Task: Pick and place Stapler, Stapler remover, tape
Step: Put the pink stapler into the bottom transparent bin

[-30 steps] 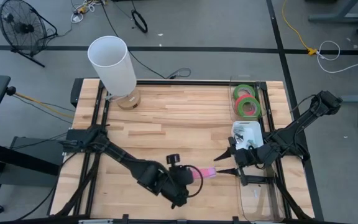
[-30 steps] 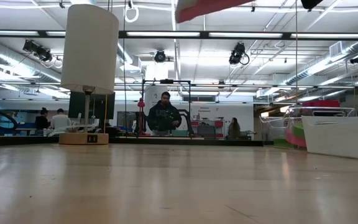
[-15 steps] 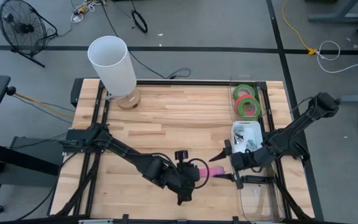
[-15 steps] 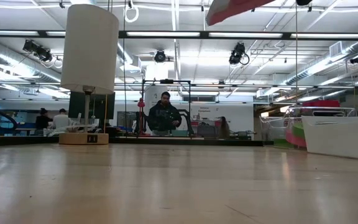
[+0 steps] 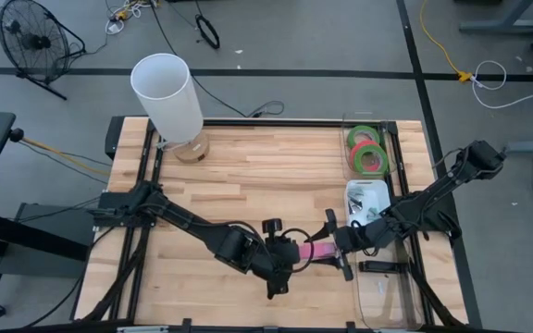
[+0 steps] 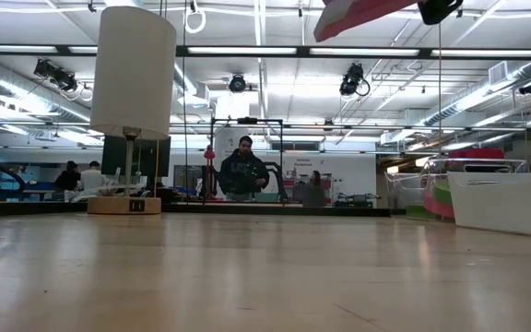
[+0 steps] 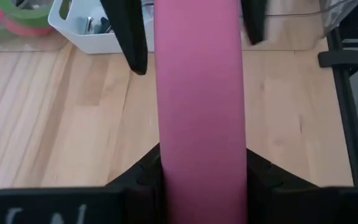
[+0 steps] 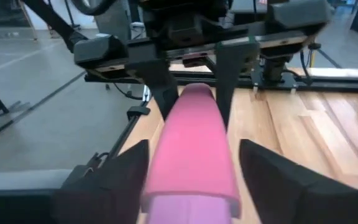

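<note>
Pink stapler pinched in left gripper fingers; right gripper fingers spread wide around its far end

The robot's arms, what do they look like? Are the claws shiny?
Both arms are black and skinny, built from jointed tube pieces. The left claw and the right claw each have two flat, matte black fingers, not shiny. The left claw's body has pale letters printed on it. Thin black cables loop along the arms.
</note>
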Controlling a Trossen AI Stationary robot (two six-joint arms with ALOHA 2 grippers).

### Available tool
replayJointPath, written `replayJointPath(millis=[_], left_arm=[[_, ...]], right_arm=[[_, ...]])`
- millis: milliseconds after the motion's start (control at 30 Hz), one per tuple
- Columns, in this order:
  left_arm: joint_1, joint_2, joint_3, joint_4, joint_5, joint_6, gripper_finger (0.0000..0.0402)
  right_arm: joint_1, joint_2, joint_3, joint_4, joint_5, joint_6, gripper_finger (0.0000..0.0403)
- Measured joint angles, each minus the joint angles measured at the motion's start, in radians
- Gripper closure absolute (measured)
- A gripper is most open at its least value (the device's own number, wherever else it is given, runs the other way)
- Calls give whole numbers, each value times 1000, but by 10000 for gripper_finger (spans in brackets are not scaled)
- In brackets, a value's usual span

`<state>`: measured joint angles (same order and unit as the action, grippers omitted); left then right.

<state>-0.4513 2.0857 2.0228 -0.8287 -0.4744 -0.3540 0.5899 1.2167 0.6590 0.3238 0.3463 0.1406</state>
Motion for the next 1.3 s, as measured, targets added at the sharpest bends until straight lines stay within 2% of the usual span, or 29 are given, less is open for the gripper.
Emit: replayJointPath(millis=[167,633,700,767,833,933,1100,1300], left_arm=[[2,0,0,0,-3,-13,275],[6,1,0,12,-18,-31,274],[7,1,0,19,-22,-31,250],[8,-1,1,8,-38,-35,205],[7,-1,1,4,-38,-37,166],[6,-1,1,-16,-33,-41,128],[1,-1,1,-64,-27,-70,113],[-5,-1,1,-122,-22,-133,118]], right_arm=[[-6,0,0,2,-12,26,264],[-5,-39,2,-60,-26,29,263],[1,-70,2,-94,-20,38,263],[15,-110,2,-145,1,50,264],[41,-158,2,-216,35,67,264],[84,-235,2,-346,108,129,264],[192,-355,0,-531,207,243,264],[310,-474,0,-683,221,374,264]])
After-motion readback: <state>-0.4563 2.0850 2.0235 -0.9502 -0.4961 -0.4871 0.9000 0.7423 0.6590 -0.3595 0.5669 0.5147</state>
